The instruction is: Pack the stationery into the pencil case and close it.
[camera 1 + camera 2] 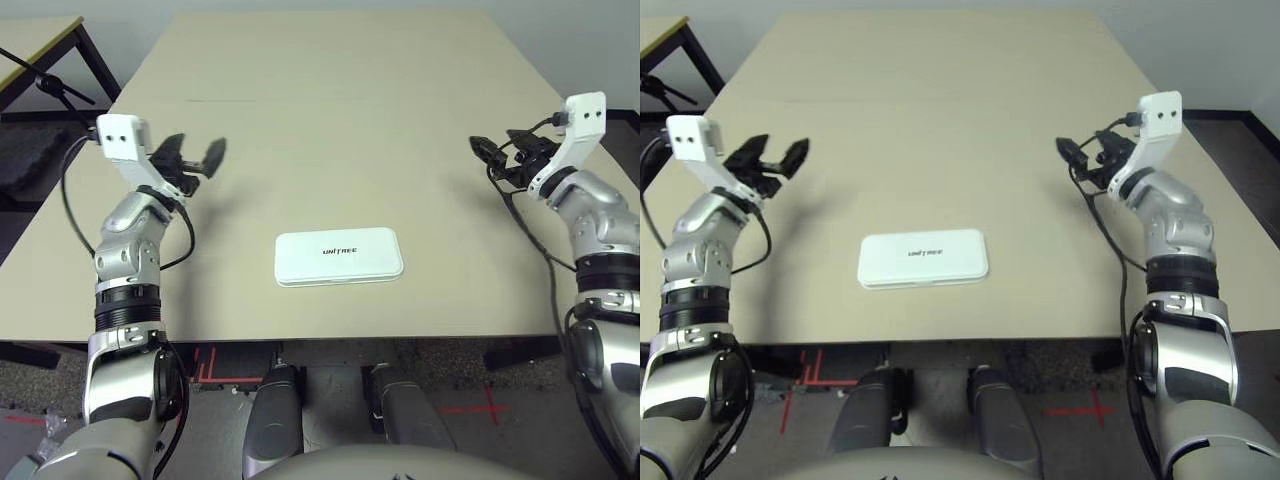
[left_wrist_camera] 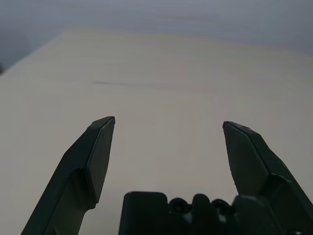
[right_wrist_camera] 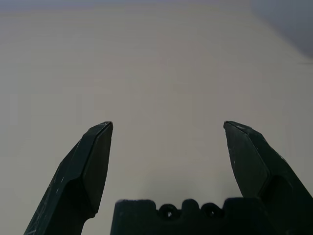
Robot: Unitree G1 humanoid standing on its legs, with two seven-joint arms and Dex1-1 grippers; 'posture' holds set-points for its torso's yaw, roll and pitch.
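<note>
Pencil case: the white pencil case (image 1: 339,257) lies flat near the middle of the bench's near edge, lid shut, lettering facing up and readable from the robot's side.
Stationery: no pens or clip can be seen on the bench (image 1: 330,120); by my judgement they are either already inside the shut case or not laid out.
Left hand: the left hand (image 1: 193,158) hangs above the bench's left edge, fingers (image 2: 100,147) spread apart, nothing between them, well apart from the case.
Right hand: the right hand (image 1: 1080,160) hangs above the bench's right side, fingers (image 3: 98,152) spread apart, empty, also well apart from the case.
Step in hand: probably the check that the lid is fully seated, or a retreat with the work finished.
How to do it well: if a press is needed, bring one hand over the lid's middle and push straight down, so the case does not skate toward the near edge; steady the far long side with the other hand.
Risk: an off-centre push near the case's short end could tip it or leave the latch side unseated.
</note>
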